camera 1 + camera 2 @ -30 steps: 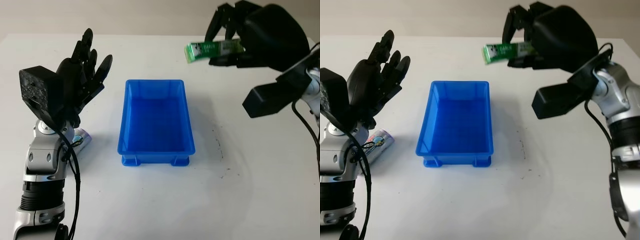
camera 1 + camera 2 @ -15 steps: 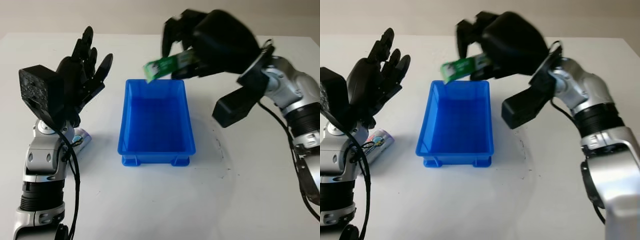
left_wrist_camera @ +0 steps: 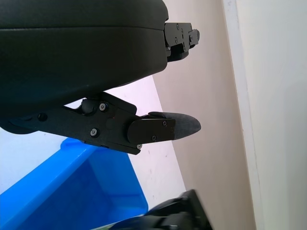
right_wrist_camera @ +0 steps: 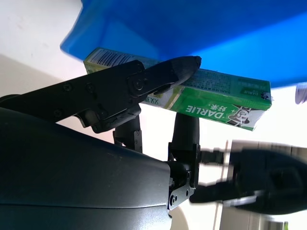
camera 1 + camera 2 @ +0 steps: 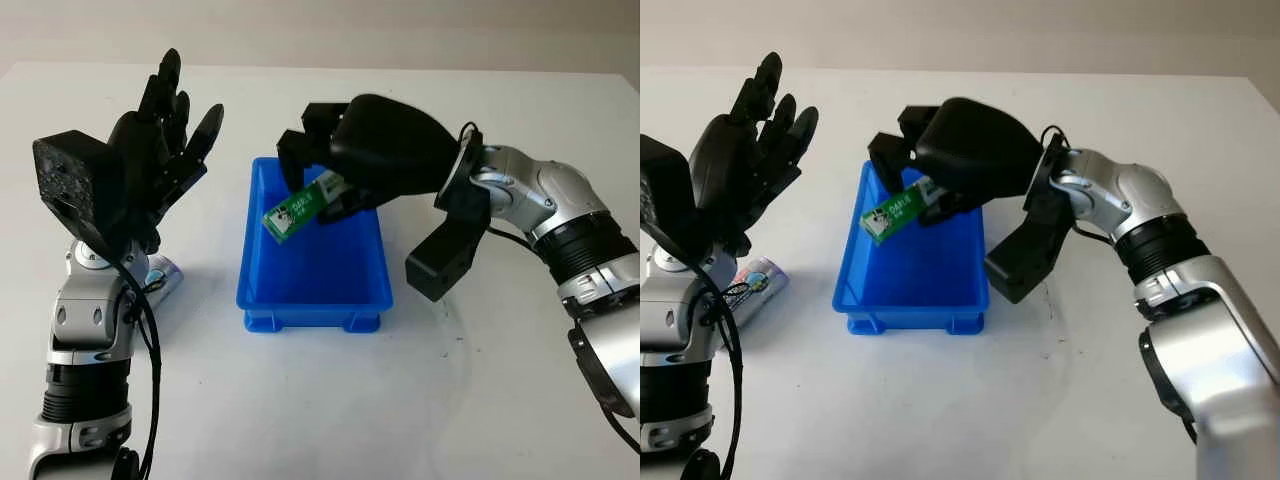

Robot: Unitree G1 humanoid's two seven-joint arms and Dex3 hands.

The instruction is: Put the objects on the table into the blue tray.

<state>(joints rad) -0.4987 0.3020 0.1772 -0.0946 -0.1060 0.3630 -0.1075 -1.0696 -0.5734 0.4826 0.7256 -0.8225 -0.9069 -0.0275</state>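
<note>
One green rectangular cardboard toothpaste box (image 5: 303, 205) (printed "DARLIE"), pinched in black right hand (image 5: 345, 170) above one blue plastic tray (image 5: 312, 290). One silver tube (image 5: 163, 275) on white table (image 5: 300, 400), beneath raised, empty left hand (image 5: 160, 150).

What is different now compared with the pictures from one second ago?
The right hand, still gripping the green toothpaste box, swung from high beyond the tray's far right corner leftward and down over the blue tray; the box now tilts down into it. The left hand, open, and the tube beside it stayed put.
</note>
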